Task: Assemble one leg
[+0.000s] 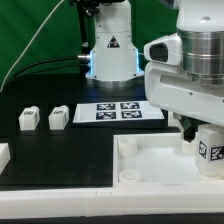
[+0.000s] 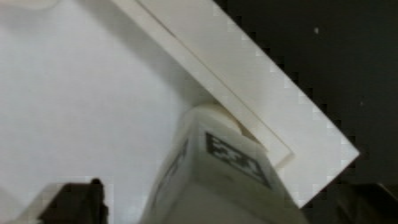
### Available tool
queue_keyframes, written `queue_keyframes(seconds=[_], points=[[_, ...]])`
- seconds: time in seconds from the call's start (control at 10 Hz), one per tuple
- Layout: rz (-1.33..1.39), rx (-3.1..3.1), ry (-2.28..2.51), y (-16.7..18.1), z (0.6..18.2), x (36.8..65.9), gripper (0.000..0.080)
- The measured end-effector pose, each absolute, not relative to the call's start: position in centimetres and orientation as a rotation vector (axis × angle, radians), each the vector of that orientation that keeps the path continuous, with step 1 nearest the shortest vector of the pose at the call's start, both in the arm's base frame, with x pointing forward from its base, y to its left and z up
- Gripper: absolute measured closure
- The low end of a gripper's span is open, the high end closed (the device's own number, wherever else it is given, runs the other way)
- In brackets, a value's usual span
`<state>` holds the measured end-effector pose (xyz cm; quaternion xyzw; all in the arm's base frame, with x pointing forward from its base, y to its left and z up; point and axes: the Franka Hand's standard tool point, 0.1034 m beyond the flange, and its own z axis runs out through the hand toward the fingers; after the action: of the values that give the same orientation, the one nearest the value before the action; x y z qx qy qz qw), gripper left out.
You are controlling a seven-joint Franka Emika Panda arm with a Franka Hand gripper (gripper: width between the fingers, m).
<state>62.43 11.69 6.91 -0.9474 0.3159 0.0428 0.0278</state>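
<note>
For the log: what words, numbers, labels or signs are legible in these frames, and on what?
No words or numbers are readable.
Warning triangle on the robot base: symbol too small to read.
Square tags on the marker board, first loose leg, second loose leg and the leg at the exterior view's right: patterns, no text.

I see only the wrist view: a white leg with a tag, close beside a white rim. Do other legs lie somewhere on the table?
Observer: Yes. An outer loose leg and an inner loose leg stand side by side on the black table, toward the exterior view's left.
Operator: What lies between them and my leg?
Observer: The marker board lies there, flat, just beyond the white panel whose rim you see.
</note>
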Motion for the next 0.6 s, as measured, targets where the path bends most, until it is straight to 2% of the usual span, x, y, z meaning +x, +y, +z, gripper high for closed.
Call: queue_keyframes(seconds=[0.6], points=[[0.1, -3.072, -0.035, 11.56, 6.78, 62.21, 0.015]])
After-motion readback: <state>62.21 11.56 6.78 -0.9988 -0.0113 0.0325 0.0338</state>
